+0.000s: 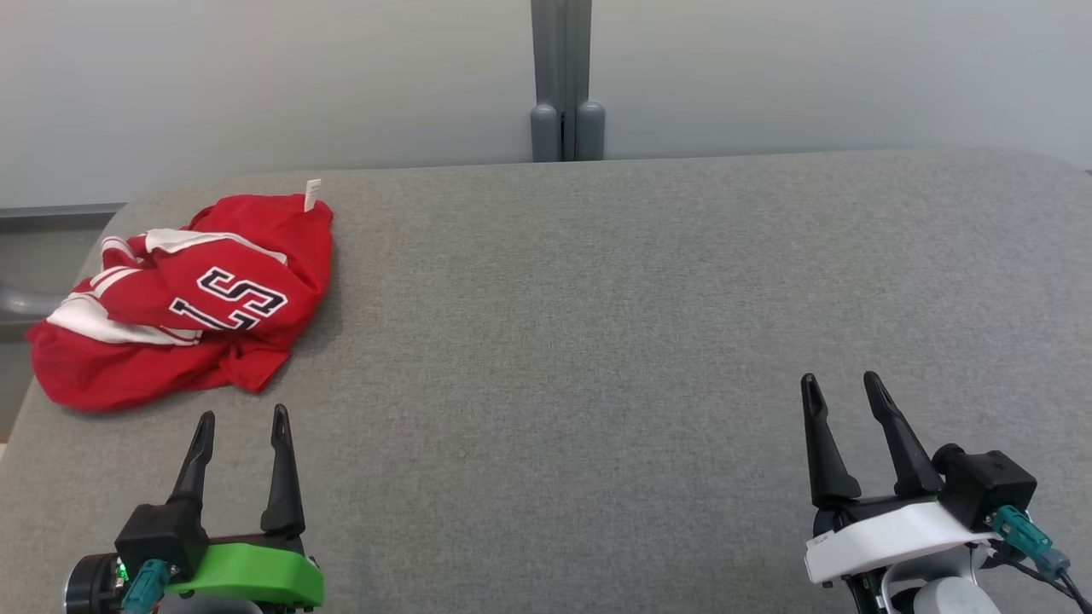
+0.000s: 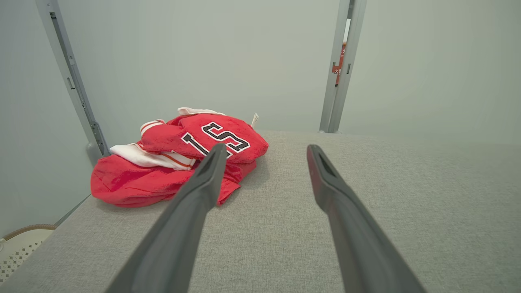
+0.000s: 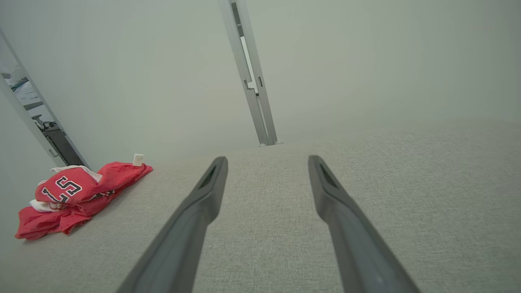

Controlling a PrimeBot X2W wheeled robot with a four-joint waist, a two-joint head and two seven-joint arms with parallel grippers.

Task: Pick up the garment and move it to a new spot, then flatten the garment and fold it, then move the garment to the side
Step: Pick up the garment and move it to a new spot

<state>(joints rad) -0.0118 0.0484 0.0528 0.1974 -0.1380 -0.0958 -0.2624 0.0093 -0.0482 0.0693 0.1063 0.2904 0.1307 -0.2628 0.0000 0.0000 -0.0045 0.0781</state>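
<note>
A crumpled red jersey-style garment (image 1: 183,298) with white striped trim and a white-outlined dark "LS" lies in a heap at the far left corner of the grey fabric-covered surface (image 1: 597,341), its left side reaching the surface's edge. A small white tag (image 1: 312,194) stands up from the garment's far edge. The left gripper (image 1: 242,413), mounted on a green bracket, hovers just on the near side of the garment with its two dark fingers spread wide and nothing between them. In the left wrist view the tip of one finger (image 2: 203,179) overlaps the garment's near hem, though whether it touches the cloth cannot be told. The right gripper (image 1: 840,378), on a white bracket, is well apart from the garment over the bare right side of the surface, likewise fully spread and holding nothing. Behind the surface stand pale grey wall panels joined at a grey vertical post (image 1: 560,77). In the left wrist view, below the left edge of the surface, is part of a pale perforated basket with a brown rim (image 2: 18,246); what it holds cannot be made out.
</note>
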